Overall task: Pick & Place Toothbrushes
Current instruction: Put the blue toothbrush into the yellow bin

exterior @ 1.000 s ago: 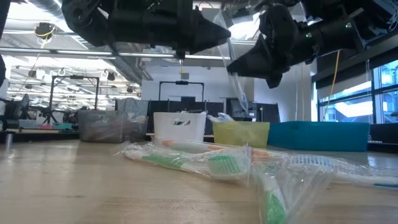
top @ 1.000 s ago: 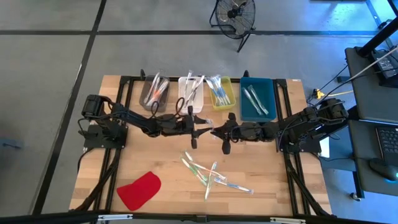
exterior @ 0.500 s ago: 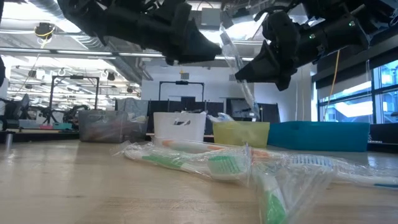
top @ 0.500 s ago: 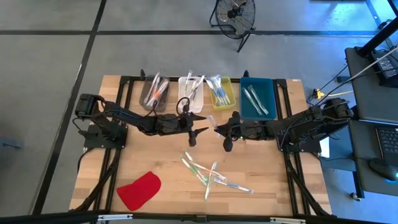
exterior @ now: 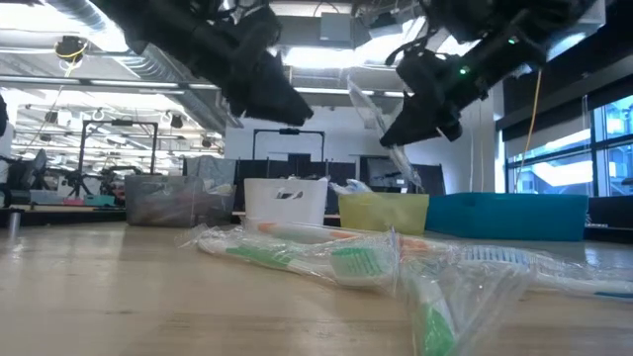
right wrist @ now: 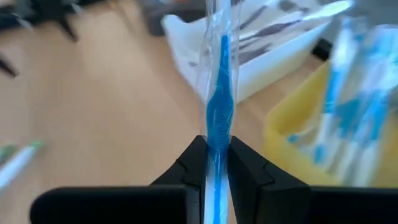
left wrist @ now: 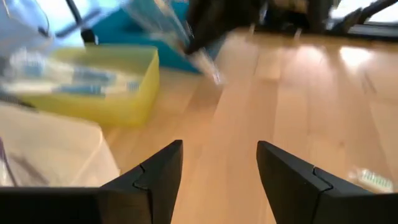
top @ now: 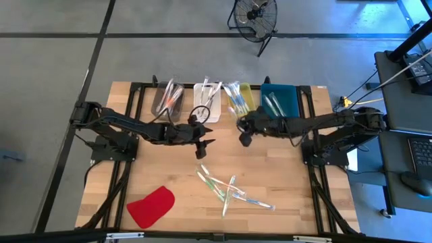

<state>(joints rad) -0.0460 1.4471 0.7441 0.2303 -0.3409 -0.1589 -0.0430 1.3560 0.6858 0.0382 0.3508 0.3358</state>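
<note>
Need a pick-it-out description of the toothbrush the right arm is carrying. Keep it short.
Start at the row of four bins along the table's far edge and find the yellow bin. Just in front of it the right gripper is shut on a blue-handled toothbrush in a clear wrapper. It is the only toothbrush off the table; the others lie in bins or in the loose pile.

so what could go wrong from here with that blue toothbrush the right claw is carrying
1. The right claw pinches the wrapped blue toothbrush only near its middle, so it might slip or swing.
2. The yellow bin already holds blue brushes and the white bin sits close beside it, so a drop may bounce out or land in the wrong one.
</note>
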